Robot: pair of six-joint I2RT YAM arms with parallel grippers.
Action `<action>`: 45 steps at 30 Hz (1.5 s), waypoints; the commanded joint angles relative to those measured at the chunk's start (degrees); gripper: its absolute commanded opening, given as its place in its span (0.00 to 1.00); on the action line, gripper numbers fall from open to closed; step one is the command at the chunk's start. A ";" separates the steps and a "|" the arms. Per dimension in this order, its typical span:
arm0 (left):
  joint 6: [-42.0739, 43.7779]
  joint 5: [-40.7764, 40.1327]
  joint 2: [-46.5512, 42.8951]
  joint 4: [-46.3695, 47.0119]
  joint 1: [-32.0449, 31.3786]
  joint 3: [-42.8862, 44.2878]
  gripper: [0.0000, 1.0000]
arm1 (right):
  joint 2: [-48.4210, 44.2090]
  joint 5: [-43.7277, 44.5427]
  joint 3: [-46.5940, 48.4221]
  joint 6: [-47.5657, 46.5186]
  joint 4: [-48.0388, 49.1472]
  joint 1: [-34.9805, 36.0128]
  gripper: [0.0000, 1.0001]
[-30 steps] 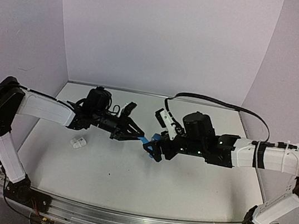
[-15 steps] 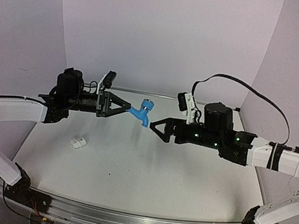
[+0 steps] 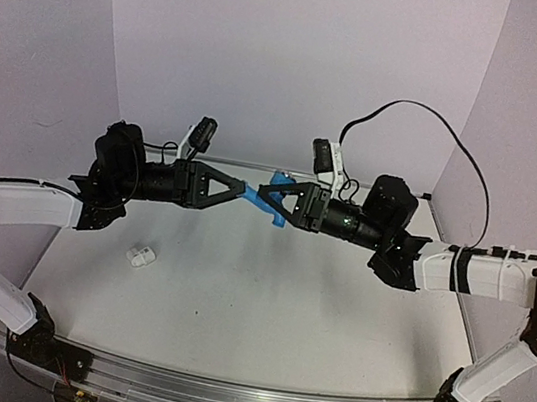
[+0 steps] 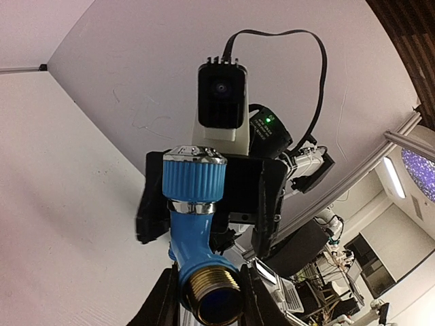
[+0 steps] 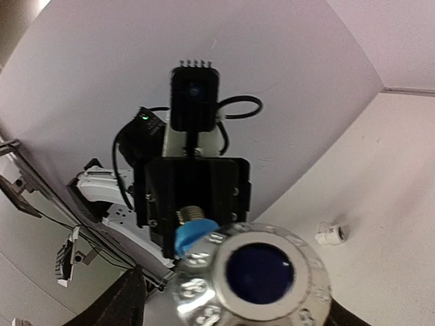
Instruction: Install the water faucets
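The blue faucet [image 4: 195, 227] hangs in mid-air at the centre of the overhead view, well above the tabletop [image 3: 262, 311]. The left claw [image 3: 247, 195] is pressed together on its body just beside the brass threaded end [image 4: 211, 299]. The right claw [image 3: 271, 197] meets it nose to nose. Its jaws are spread on either side of the chrome-capped knob [image 5: 262, 272], and the right wrist view shows a gap on at least one side, so I judge that it has no hold yet. The main risk is a bad handover. The knob is round and ribbed, so jaws that close off-centre could lever the tap sideways, twist it in the left claw's narrow pinch, or squeeze it out altogether. If the left claw let go before the right had a firm bite, the tap would fall to the tabletop and might land at an awkward angle. The two sets of fingers are also very close together, so a small advance by either arm could knock them against each other and jar the part loose. The white fitting [image 3: 141, 256] lies alone at the lower left of the overhead view, well apart from both claws, and neither claw is free to fetch it.
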 commanded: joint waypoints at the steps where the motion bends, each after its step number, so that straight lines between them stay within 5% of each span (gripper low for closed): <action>1: -0.55 0.60 -3.40 5.71 -0.14 0.58 0.00 | 1.32 -5.43 -0.71 4.02 18.96 0.22 0.63; 16: -3.33 0.15 -4.21 10.22 -0.53 -0.55 0.00 | 8.50 -10.25 2.11 10.59 32.05 0.25 0.46; 39: -4.86 -1.27 -3.58 12.24 -0.76 -1.97 0.00 | 12.03 -8.86 4.29 11.11 35.69 1.17 0.28; 45: -5.10 -1.97 -3.42 12.57 -0.79 -2.06 0.00 | 12.53 -8.59 4.78 12.16 37.12 1.30 0.30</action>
